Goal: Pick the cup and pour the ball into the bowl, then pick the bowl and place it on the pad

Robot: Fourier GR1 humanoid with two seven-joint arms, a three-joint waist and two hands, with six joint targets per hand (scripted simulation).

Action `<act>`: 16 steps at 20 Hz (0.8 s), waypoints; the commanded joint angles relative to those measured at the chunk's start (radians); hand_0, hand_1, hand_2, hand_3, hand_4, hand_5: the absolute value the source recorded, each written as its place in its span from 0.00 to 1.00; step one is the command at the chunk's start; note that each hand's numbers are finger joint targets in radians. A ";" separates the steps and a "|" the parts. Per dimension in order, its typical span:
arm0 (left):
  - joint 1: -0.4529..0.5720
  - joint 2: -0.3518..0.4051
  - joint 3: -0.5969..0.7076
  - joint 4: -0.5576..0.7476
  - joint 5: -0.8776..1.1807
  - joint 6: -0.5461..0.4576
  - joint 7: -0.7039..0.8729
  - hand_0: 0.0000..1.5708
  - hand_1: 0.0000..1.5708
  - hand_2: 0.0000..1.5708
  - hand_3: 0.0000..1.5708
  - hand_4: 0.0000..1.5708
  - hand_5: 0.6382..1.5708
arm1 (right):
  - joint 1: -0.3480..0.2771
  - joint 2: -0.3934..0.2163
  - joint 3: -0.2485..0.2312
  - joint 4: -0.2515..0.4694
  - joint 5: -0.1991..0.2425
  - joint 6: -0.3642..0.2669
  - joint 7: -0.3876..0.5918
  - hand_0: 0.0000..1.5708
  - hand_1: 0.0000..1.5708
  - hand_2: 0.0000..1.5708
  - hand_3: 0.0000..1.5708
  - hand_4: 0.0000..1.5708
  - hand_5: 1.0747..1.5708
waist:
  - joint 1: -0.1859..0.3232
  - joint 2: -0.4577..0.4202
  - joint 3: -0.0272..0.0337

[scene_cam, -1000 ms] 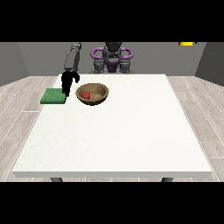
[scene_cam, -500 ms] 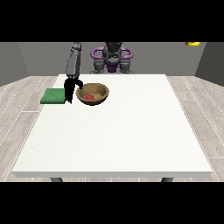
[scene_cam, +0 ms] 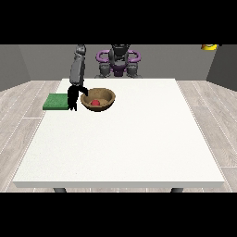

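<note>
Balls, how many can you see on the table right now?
1. The red ball lies inside the wooden bowl, near the table's far left beside the hand. The bowl's near wall could hide another.

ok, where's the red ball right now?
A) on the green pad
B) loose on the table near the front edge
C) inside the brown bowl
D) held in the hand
C: the red ball lies inside the brown bowl, which stands on the table just right of the green pad; the hand at the view's left is at the bowl's left rim.
</note>
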 commanded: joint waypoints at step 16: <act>0.015 0.069 0.049 -0.019 0.109 -0.056 0.032 0.00 0.00 0.00 0.00 0.68 0.95 | 0.059 -0.041 0.032 0.118 0.100 -0.290 0.094 1.00 1.00 1.00 1.00 0.58 0.85 | 0.054 0.056 0.0116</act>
